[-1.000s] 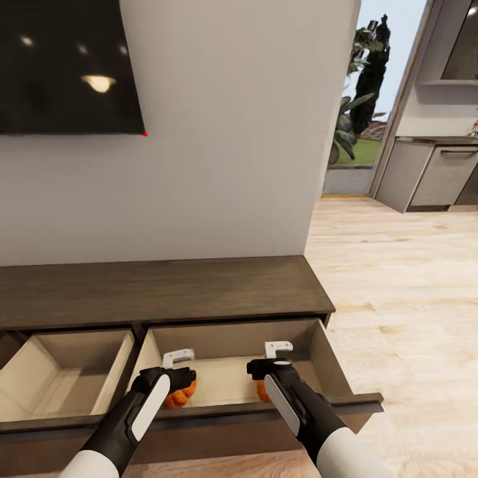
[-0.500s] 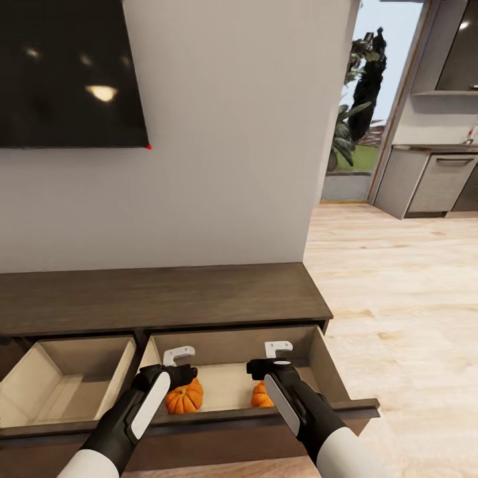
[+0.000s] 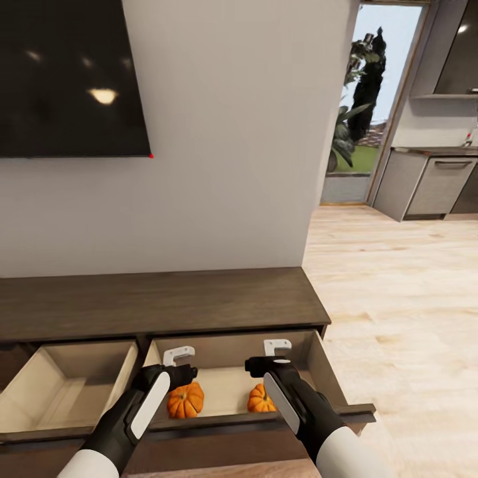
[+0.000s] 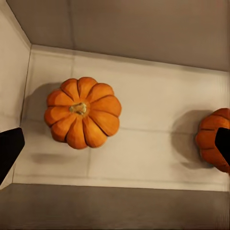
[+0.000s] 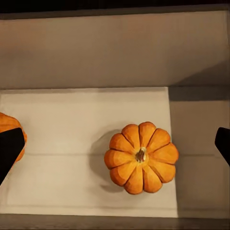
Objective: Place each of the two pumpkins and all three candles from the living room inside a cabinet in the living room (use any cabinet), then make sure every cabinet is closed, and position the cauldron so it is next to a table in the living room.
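Observation:
Two ribbed orange pumpkins lie on the pale floor of the cabinet's [image 3: 159, 302] open right drawer [image 3: 318, 358]: one pumpkin [image 3: 185, 400] on the left, the other pumpkin [image 3: 260, 399] on the right. My left gripper [image 3: 178, 369] hangs open just above the left one, not touching it. The right gripper [image 3: 272, 362] is open above the right one. In the left wrist view the pumpkin [image 4: 82, 119] sits between wide-spread fingertips [image 4: 9, 151]. In the right wrist view the other pumpkin [image 5: 141, 157] also lies free between the dark fingertips [image 5: 8, 148].
The left drawer [image 3: 40, 372] also stands open, its tan inside bare. A black TV [image 3: 66, 76] hangs on the wall above the cabinet. Light wood floor [image 3: 405, 318] stretches to the right toward a doorway and grey kitchen units [image 3: 438, 186].
Both grippers have let go of the pumpkins and risen slightly; the pumpkins now rest uncovered on the drawer floor. The whole view has shifted a little as the camera moved.

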### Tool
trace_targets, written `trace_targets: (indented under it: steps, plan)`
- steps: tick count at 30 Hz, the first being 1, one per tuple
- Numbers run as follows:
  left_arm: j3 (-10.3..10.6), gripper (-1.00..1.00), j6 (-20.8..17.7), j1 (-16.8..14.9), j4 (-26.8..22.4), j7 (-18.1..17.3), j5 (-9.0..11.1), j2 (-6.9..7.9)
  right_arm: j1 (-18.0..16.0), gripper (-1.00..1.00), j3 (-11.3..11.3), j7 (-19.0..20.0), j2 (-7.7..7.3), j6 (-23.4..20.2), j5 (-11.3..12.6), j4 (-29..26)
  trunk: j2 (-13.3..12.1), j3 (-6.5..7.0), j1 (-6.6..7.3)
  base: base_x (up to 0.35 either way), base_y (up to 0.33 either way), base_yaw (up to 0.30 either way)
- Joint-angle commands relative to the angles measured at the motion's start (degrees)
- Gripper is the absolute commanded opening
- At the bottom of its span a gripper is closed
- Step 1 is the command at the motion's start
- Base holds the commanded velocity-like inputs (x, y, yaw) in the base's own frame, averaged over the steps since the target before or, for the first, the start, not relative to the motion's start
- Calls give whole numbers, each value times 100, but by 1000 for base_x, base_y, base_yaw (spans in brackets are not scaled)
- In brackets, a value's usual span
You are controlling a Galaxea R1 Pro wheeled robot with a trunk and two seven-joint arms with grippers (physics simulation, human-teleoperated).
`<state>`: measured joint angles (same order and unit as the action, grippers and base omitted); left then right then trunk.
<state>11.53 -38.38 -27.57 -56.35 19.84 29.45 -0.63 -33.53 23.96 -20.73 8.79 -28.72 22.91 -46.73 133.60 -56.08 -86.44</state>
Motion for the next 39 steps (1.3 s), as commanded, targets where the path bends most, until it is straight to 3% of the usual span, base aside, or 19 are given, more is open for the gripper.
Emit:
trace_targets:
  steps: [1,39]
  plan:
    - [10,100,-12,-3,-7,55,57,2,-4,100,21,-56,-2,-11,62,-9,-39,13,26,-239,0,0]
    - [-6,100,-12,-3,-16,57,43,4,-4,100,144,-19,-9,-2,64,-249,-1563,695,860,-54,0,0]
